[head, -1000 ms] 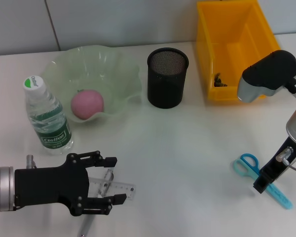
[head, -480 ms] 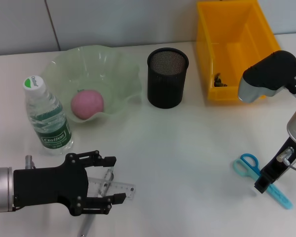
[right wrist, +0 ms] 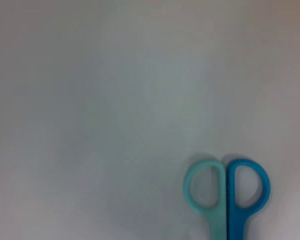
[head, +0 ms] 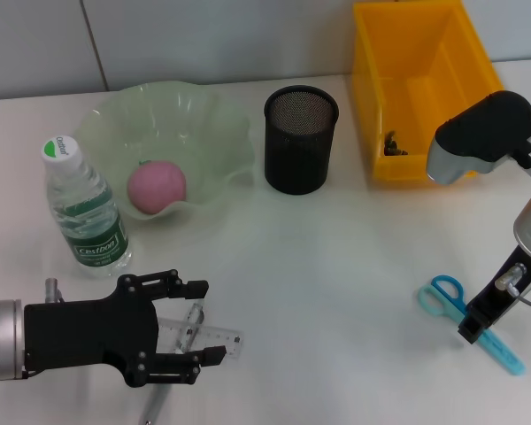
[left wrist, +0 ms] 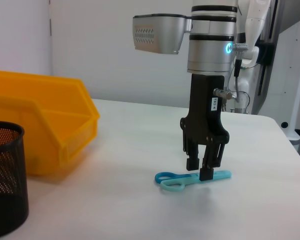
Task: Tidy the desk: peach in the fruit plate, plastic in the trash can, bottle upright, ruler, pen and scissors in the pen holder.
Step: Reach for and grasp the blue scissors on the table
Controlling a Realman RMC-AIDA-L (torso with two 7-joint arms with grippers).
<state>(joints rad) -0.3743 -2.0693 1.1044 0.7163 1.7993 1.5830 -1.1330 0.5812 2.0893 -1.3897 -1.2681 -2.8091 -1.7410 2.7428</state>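
Head view: scissors (head: 472, 322) handles leftward

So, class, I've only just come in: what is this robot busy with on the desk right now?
It is tidying a desk. The right gripper stands upright over the scissors, its fingers slightly apart around the blades, which lie flat on the table. The left gripper is open, low over the ruler near the front edge. The peach already sits in the fruit plate, the bottle stands upright, and the pen holder shows nothing inside.
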